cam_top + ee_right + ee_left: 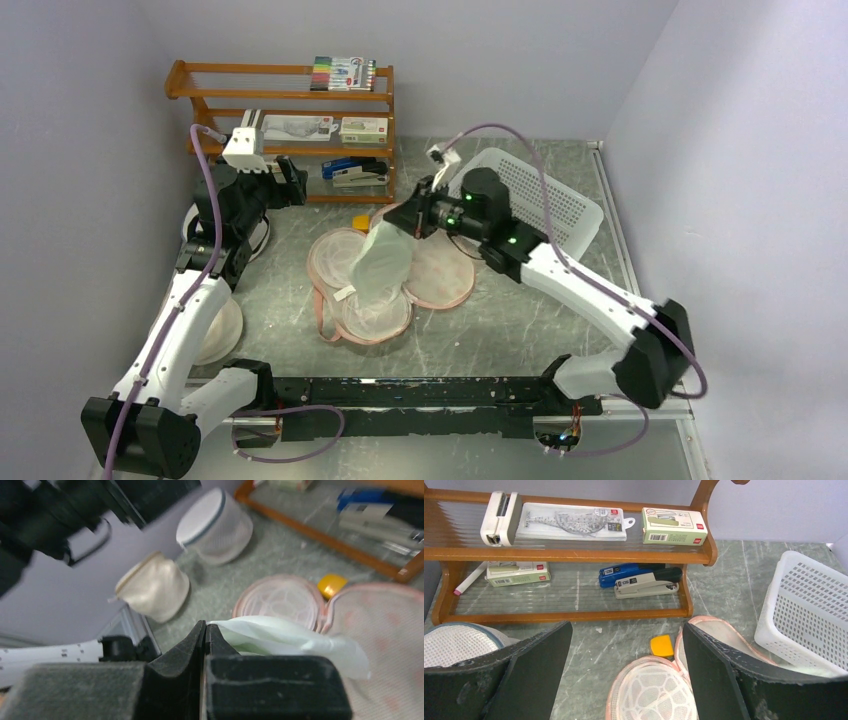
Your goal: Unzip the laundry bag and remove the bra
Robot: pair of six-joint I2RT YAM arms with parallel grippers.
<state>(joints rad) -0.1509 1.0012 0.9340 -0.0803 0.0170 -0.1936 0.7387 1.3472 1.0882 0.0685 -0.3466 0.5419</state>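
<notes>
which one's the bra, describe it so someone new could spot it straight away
Start at the wooden shelf at the back; just in front of it the laundry bag lies flat. The bra is the pale piece hanging from the right gripper above the bag's middle: plain whitish, lifted, with none of the pink edging on the lobes beneath.
</notes>
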